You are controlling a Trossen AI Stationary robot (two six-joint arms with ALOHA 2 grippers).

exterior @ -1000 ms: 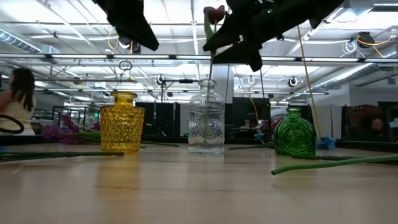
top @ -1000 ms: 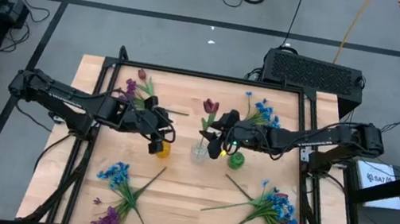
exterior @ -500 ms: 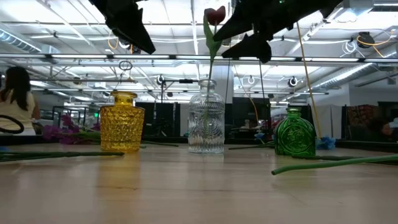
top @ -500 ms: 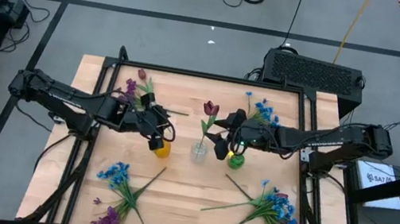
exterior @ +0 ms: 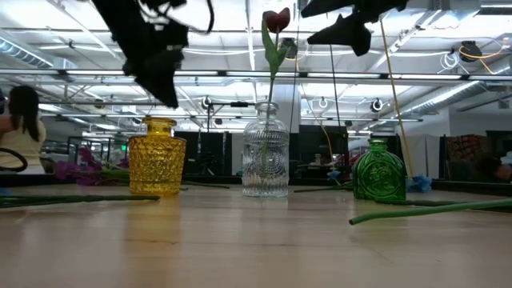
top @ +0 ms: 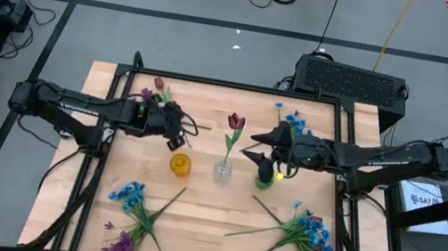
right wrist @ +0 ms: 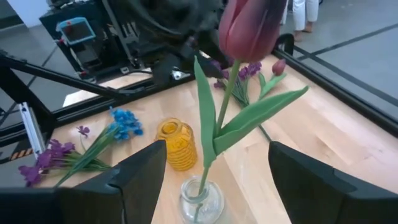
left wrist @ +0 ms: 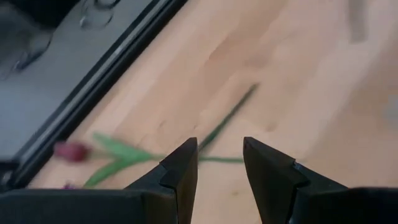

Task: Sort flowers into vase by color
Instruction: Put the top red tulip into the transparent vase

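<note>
One tulip: dark red flower point(top: 235, 122) standing in clear vase point(top: 223, 170), frame centre.
Right gripper point(top: 262, 146): fingers wide apart, empty, right of tulip.
Left gripper point(left wrist: 219, 163): narrow gap, empty, upper left.
Writing: none legible.

A dark red tulip point(top: 235, 122) stands upright in the clear glass vase point(top: 222, 171), between the yellow vase point(top: 181, 165) and the green vase point(top: 265, 180). Another red tulip point(top: 160, 88) lies at the counter's far left. Blue and purple sprigs point(top: 131, 210) lie near left; a larger bunch point(top: 304, 236) near right; blue blossoms point(top: 293, 122) far right.
</note>
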